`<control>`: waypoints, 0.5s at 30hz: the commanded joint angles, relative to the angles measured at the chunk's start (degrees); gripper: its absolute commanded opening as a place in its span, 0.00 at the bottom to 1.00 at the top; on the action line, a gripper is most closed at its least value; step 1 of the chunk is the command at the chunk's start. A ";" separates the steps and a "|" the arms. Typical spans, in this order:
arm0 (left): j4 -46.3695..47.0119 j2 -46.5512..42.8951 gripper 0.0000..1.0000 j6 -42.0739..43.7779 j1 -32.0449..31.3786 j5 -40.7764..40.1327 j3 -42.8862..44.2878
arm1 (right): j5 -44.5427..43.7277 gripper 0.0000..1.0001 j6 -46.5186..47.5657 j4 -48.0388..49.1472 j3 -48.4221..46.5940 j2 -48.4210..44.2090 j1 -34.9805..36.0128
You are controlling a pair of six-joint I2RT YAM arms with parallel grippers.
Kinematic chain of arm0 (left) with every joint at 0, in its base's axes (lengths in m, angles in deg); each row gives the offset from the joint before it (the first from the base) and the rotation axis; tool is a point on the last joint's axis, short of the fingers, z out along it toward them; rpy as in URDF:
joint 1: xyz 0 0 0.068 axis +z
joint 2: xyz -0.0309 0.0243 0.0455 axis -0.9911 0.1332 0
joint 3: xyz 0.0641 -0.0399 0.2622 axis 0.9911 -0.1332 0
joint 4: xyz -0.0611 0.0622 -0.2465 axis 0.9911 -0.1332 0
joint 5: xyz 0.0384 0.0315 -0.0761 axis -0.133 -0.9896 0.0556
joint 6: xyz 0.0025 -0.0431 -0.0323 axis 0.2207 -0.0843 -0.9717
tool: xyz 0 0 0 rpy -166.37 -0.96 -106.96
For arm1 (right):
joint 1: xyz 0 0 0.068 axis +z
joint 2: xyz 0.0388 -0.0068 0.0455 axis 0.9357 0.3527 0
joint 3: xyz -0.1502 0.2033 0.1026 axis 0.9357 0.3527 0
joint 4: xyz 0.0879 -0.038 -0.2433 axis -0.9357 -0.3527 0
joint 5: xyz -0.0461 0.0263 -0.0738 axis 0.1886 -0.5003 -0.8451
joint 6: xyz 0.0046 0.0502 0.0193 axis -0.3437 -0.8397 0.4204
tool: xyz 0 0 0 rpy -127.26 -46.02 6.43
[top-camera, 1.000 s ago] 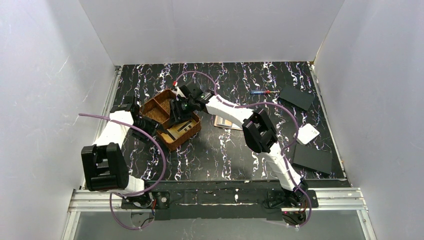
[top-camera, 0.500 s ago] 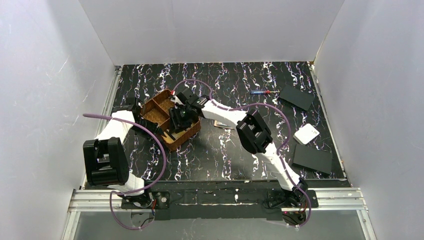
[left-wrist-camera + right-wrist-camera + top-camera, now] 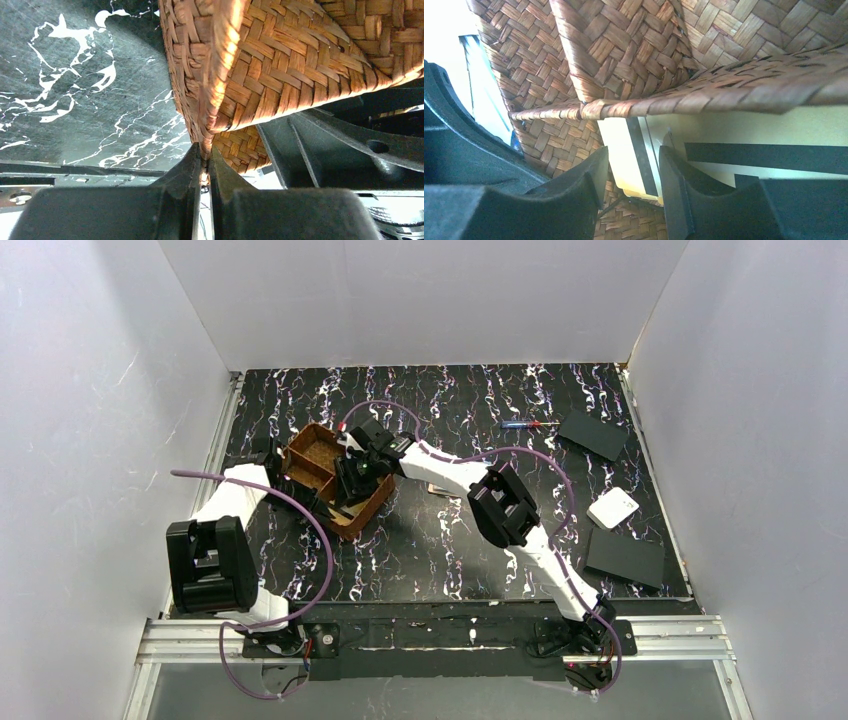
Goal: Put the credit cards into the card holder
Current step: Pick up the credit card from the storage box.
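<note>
Left jaws: pinching the woven tray (image 3: 300, 65) wall, steadying it.
Right jaws: spread astride a credit card (image 3: 621, 155), apparently ready to pinch.

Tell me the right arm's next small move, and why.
Probably close the right gripper on the credit cards: its jaws straddle them inside the woven tray, not visibly clamped, while the left gripper is shut on the tray's wall, steadying it.

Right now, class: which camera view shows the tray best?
Top external: the whole tray shows, with all three compartments. The left wrist view gives only one rim corner up close; the right wrist view gives only inner walls and dividers.
</note>
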 commanded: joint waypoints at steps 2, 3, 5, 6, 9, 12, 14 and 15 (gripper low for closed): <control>2.77 -1.38 0.00 3.68 0.28 -3.60 -3.90 | 2.30 0.48 1.30 -1.63 -0.17 1.98 1.57; 3.61 -1.72 0.00 4.57 0.24 -3.84 -4.25 | 2.97 0.47 1.12 -1.39 0.03 1.84 1.67; 5.06 -2.30 0.00 6.89 0.25 -4.84 -4.62 | 3.68 0.47 0.95 -1.14 0.93 1.19 2.00; 5.81 -2.79 0.00 8.16 0.26 -5.49 -4.77 | 3.94 0.47 0.95 -1.09 1.54 0.69 2.17; 8.63 -3.91 0.00 11.89 0.25 -6.82 -5.12 | 5.33 0.47 0.82 -0.19 4.13 -0.61 2.65; 10.85 -3.84 0.00 13.93 0.21 -6.21 -5.42 | 6.82 0.46 0.03 0.72 4.52 -1.09 2.86; 13.28 -4.01 0.00 14.02 0.26 -5.11 -6.06 | 8.79 0.46 -1.94 3.28 5.17 -1.51 2.86; 14.20 -4.26 0.00 13.97 0.25 -4.64 -6.49 | 10.05 0.45 -3.59 5.42 6.00 -2.00 2.86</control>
